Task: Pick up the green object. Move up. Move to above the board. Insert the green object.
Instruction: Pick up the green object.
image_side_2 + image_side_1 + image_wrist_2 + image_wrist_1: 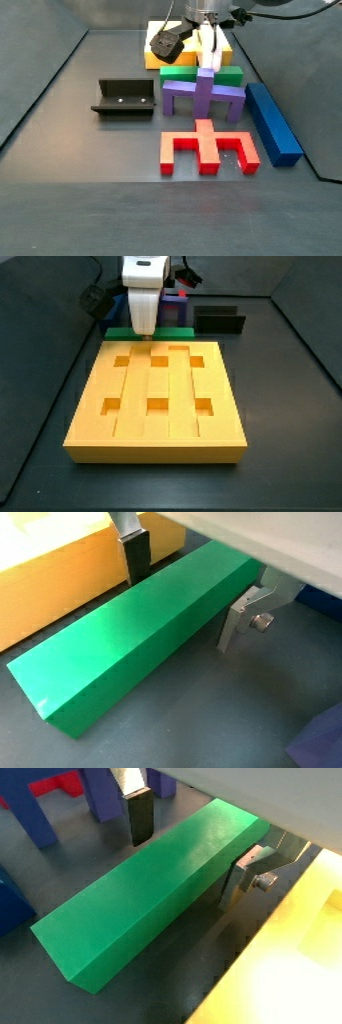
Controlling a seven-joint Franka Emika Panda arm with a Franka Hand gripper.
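Dark floor beneath, my gripper [181,592] straddles the long green rectangular bar [134,642] beside the yellow-orange holed board [156,396], fingers [134,557] flanking, not visibly clenched, ready for lifting.

Purple piece [203,96], red forked piece [206,150], blue bar [273,121], fixture [122,97] on dark floor.

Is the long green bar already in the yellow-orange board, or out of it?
Out. The long green bar lies flat beside the yellow-orange board, the gripper straddling it, fingers either side.

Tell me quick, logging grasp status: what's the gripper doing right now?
Gripper: fingers straddle the green bar beside the board; open, not clamping.
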